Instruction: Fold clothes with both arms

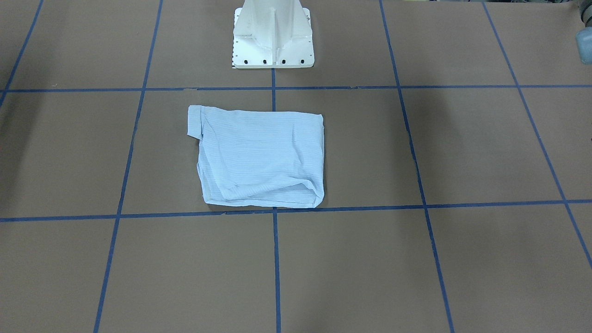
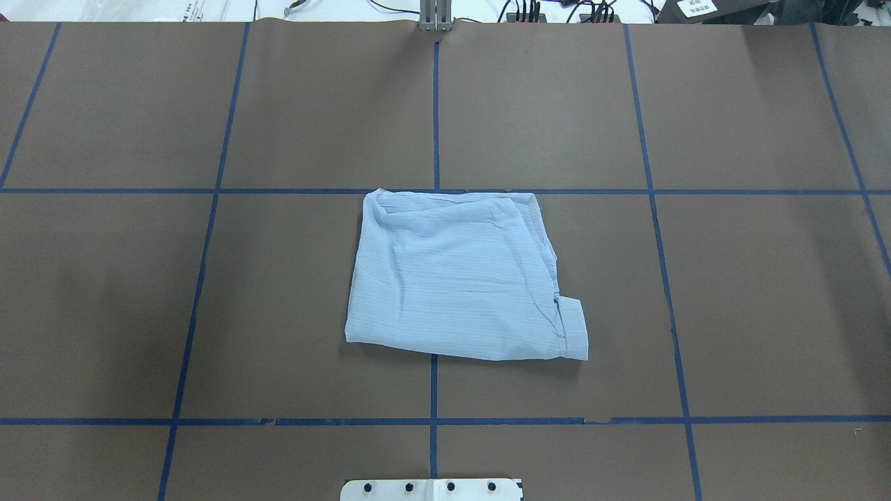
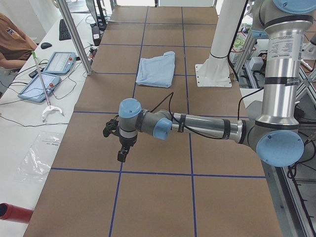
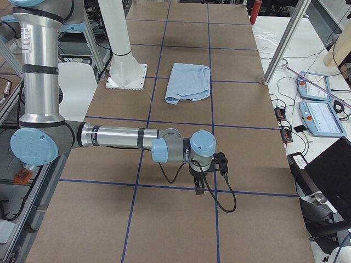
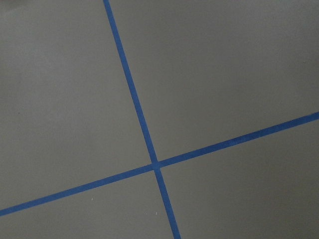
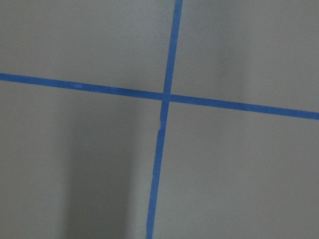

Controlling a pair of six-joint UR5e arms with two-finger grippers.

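The left gripper (image 3: 122, 154) and right gripper (image 4: 199, 186) hang over bare table (image 2: 766, 292), well apart from the shirt (image 2: 459, 278). I cannot tell whether their jaws are apart. The light-blue striped shirt lies folded into a compact rectangle near the pedestal (image 1: 273, 41), one cuff (image 2: 572, 327) poking out. Folding looks essentially finished.

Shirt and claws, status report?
Left claw and right claw hang wide of the cloth, open or shut unclear. Shirt lies folded in a rough rectangle, neither claw touching. Nothing on it.
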